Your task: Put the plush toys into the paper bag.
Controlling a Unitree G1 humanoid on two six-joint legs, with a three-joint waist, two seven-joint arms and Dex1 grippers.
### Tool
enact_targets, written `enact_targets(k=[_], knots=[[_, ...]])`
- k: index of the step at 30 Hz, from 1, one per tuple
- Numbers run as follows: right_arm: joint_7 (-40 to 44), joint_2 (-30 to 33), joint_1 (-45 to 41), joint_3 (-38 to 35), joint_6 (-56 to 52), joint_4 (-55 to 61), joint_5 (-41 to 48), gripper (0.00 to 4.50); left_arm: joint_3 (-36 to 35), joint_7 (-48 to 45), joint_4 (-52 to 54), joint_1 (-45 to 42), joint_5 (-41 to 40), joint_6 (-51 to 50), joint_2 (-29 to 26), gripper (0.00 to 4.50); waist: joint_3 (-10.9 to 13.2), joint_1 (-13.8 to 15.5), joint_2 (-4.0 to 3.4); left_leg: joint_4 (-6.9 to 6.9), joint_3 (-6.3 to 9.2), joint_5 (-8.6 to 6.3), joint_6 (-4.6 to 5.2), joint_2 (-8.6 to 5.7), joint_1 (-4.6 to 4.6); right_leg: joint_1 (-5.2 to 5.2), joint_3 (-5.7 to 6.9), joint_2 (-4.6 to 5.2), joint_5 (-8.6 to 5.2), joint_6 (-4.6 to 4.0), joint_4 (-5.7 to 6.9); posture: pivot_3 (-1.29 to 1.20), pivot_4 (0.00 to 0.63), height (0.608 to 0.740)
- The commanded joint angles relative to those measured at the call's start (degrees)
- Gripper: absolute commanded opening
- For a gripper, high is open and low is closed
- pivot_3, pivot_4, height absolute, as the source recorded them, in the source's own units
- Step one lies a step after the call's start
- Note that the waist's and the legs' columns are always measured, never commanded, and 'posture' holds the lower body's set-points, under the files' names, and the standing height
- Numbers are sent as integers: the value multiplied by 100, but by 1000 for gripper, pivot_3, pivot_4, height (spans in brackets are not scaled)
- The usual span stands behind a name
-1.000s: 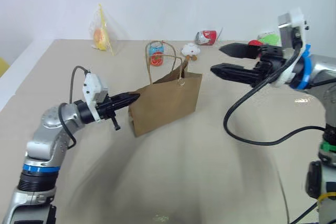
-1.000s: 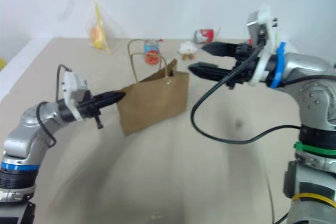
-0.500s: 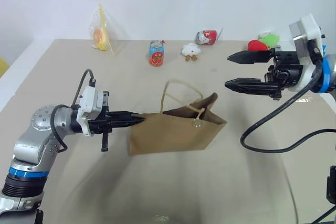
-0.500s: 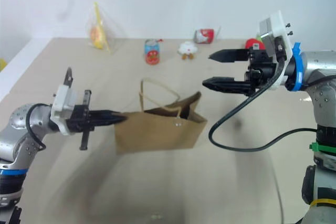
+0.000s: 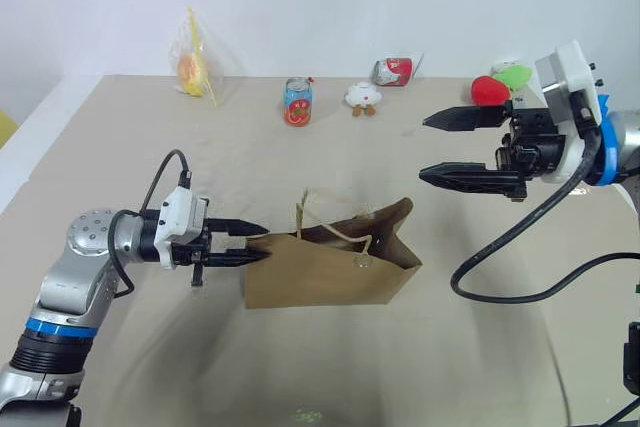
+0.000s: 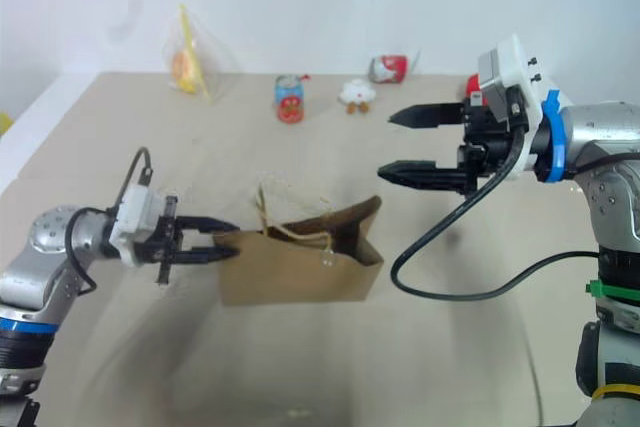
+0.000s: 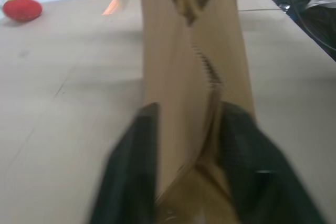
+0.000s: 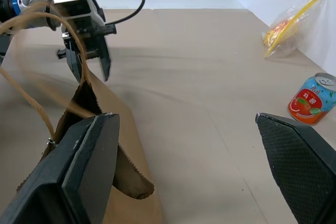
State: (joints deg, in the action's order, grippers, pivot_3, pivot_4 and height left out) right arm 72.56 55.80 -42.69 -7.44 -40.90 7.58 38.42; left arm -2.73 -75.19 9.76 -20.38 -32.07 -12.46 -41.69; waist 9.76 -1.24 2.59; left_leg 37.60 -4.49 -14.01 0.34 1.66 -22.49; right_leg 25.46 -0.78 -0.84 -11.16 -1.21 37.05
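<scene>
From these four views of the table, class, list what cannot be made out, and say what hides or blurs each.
1. Inside of the paper bag: its own walls hide any contents in both eye views.
2. Label on the can: too small in the eye views, cut by the edge in the right wrist view.
3. Contents of the clear plastic pouch: too small.
4. Left gripper fingers around the bag's edge: blurred in the left wrist view.

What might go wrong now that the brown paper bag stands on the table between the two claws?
1. The brown kraft paper bag stands upright; the left gripper has opened around its end, so it may slide.
2. Its mouth looks half collapsed; toys could catch on the rim.
3. The open right gripper could snag the cord handles.
</scene>
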Motion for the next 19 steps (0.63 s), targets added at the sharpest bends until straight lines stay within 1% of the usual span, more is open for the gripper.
enact_targets(k=[1,2,4,7,9,11,14,16,19], knots=[[-21,133,46,-239,55,49,43,4500,-515,479,712,-231,-594,-649,-240,3508,0,0,0,0,1,0,0,0,-1,0,1,0,-1,0,0,0,150,740],[-34,147,64,-258,54,26,38,4500,-636,667,859,-264,-751,-870,-284,4083,0,0,0,-1,0,-1,0,0,-1,0,0,0,-2,1,-1,0,150,740],[-55,174,127,-295,96,-43,0,4500,-886,1089,1111,-271,-1032,-1313,-369,4463,0,-4,-1,-1,0,-1,-1,0,-1,0,0,1,-4,4,-1,0,150,740],[-57,205,315,-339,270,-198,-135,4500,-1234,1663,1203,-146,-1207,-1737,-406,4463,0,-2,0,0,1,-2,-2,0,0,-1,0,2,-5,4,0,0,150,740],[-51,211,450,-346,433,-301,-241,4500,-1381,2065,1001,-88,-997,-1756,-353,4463,0,-1,0,0,1,-1,-2,-1,4,-4,0,1,-5,4,0,0,150,740],[-120,142,568,-395,540,-385,-294,4500,-1359,2493,544,-8,-336,-1373,-289,4463,0,-2,0,0,0,-1,-2,-1,7,-5,0,1,-4,4,2,0,150,740],[-263,11,692,-417,815,-579,-439,4500,-1179,2863,-59,77,382,-872,-198,4463,0,-5,0,0,-2,1,-3,0,16,-8,-1,-2,-2,2,5,0,150,740],[-412,-123,760,-446,1035,-710,-532,4500,-1017,3059,-356,104,746,-726,-147,4463,0,-3,0,0,-2,1,-3,1,16,-8,0,-3,-2,1,6,0,150,740],[-597,-294,851,-480,1300,-851,-633,4500,-920,3223,-569,121,1084,-461,-89,4463,-1,1,1,0,-4,1,-4,0,11,-7,-2,1,-2,0,5,0,150,740]])
